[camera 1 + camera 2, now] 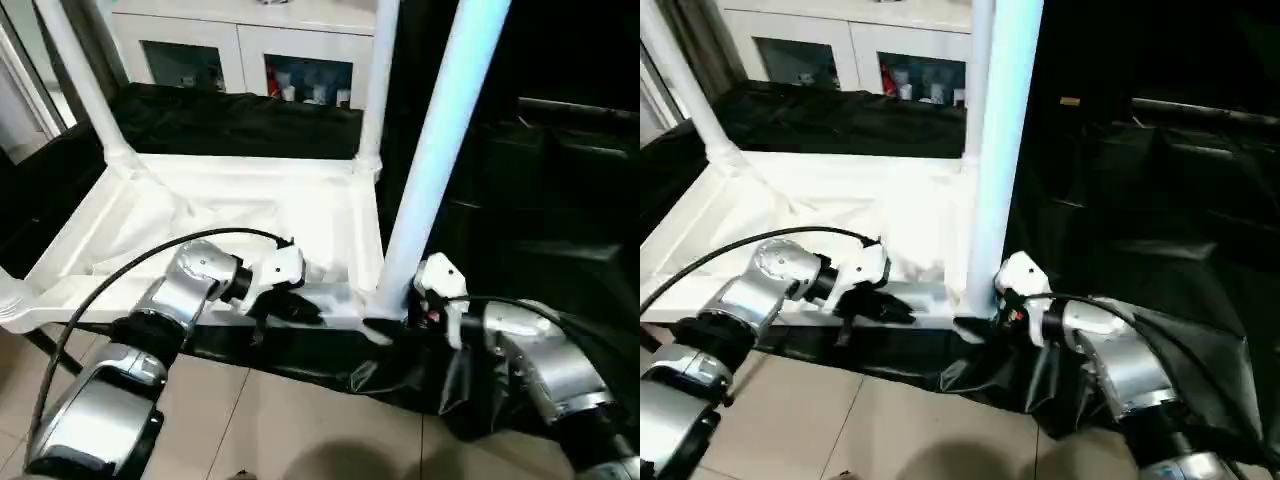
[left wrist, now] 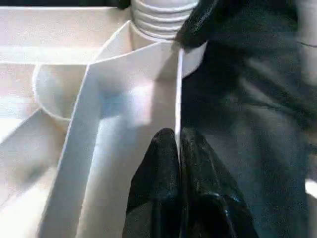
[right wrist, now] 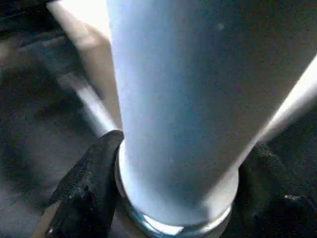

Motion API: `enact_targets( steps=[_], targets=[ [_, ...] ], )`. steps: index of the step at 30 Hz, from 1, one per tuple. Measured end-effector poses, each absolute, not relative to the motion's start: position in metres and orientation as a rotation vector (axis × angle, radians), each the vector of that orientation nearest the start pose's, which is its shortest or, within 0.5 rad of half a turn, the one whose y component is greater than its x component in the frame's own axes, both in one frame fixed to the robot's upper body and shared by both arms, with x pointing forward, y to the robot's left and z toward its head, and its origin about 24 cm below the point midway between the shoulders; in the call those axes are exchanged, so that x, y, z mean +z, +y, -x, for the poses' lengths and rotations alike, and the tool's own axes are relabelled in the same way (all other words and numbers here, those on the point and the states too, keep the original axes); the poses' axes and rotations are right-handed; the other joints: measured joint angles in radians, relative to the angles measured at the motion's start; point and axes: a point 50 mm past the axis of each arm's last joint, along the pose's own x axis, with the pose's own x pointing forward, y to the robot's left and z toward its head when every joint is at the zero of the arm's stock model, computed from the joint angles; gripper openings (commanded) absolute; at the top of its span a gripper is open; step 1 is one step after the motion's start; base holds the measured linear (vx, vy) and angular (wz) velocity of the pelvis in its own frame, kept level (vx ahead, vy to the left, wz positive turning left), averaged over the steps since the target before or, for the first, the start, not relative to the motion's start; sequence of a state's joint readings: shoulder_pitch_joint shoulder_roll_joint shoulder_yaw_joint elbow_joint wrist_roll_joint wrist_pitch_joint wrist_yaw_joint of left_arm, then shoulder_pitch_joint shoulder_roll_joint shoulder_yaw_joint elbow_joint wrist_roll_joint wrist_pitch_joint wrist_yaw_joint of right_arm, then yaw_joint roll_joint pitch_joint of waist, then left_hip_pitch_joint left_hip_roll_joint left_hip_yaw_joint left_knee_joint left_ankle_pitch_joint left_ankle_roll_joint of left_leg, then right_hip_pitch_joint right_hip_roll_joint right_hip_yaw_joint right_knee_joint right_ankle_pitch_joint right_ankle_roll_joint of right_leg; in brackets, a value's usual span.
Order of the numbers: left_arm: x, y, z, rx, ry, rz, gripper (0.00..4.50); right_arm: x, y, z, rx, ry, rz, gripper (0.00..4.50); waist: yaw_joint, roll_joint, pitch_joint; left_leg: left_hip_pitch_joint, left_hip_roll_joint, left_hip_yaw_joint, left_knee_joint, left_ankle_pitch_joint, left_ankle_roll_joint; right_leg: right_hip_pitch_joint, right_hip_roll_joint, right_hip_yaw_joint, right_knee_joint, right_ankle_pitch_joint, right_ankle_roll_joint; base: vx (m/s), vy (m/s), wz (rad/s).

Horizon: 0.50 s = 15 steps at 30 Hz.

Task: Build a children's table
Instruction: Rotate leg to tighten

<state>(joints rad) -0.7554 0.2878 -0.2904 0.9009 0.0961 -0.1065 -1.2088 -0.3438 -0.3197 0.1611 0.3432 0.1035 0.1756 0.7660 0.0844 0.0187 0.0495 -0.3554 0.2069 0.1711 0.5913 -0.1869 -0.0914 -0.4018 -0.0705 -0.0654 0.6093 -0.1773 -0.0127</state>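
Table top [image 1: 230,215]: white, upside down on black cloth, filling the centre and left of the head views; ribbed underside faces up, with a raised rim all round.
Near right leg [image 1: 440,140]: white tube standing upright in the near right corner socket, running from the top of the frame down to just right of centre; slightly tilted to the right at the top.
Far right leg [image 1: 375,75]: upright in the far right corner, upper middle of the frame.
Far left leg [image 1: 80,80]: upright in the far left corner, upper left, leaning left.
Near left socket [image 1: 12,305]: round, at the left edge of the frame, a leg's foot in it.
Left gripper [image 1: 290,305]: lower centre, at the near rim of the top; in the left wrist view its two black fingers [image 2: 158,168] are pressed together on the thin rim wall.
Right gripper [image 1: 400,315]: at the base of the near right leg, lower right of centre; in the right wrist view its fingers [image 3: 91,173] stand one on each side of the leg's foot, touching or very near it; a firm grip cannot be told.
Cabinet [image 1: 250,50]: white, glass doors, top of the frame behind the table.
Floor [image 1: 280,420]: pale tiles along the bottom.
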Motion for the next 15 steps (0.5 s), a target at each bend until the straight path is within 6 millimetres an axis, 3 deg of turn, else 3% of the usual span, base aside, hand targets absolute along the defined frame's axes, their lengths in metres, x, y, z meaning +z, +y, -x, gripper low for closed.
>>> enact_targets(
  steps=[7,13,14,15],
  targets=[
    [0.046,0.079,-0.349,-1.176,0.393,-0.471,0.0,0.027,-0.127,-0.328,0.352,0.288,0.024,2.72,-0.028,-0.005,-0.003,0.005,-0.002,0.0,-0.001,0.0,0.0,0.003,-0.004,-0.001,-0.002,-0.001,0.003,0.0,0.0,0.0],
    [0.046,0.069,-0.35,-1.163,0.376,-0.487,0.0,0.027,-0.129,-0.331,0.299,0.268,0.026,2.72,-0.024,-0.005,-0.003,0.003,-0.003,0.0,-0.002,0.0,0.0,0.004,-0.005,-0.001,-0.002,-0.001,0.003,0.0,0.0,0.0],
    [0.046,0.068,-0.35,-1.165,0.374,-0.491,0.0,0.027,-0.129,-0.331,0.301,0.266,0.024,3.28,-0.024,-0.005,-0.003,0.003,-0.003,0.0,-0.002,0.0,0.0,0.004,-0.005,-0.001,-0.002,-0.001,0.003,0.0,0.0,0.0],
    [0.047,0.068,-0.35,-1.172,0.368,-0.496,0.0,0.027,-0.131,-0.331,0.309,0.259,0.018,3.28,-0.023,-0.005,-0.003,0.003,-0.003,0.0,-0.002,0.0,0.0,0.004,-0.005,-0.001,-0.002,-0.001,0.003,0.0,0.0,0.0]
  ],
)
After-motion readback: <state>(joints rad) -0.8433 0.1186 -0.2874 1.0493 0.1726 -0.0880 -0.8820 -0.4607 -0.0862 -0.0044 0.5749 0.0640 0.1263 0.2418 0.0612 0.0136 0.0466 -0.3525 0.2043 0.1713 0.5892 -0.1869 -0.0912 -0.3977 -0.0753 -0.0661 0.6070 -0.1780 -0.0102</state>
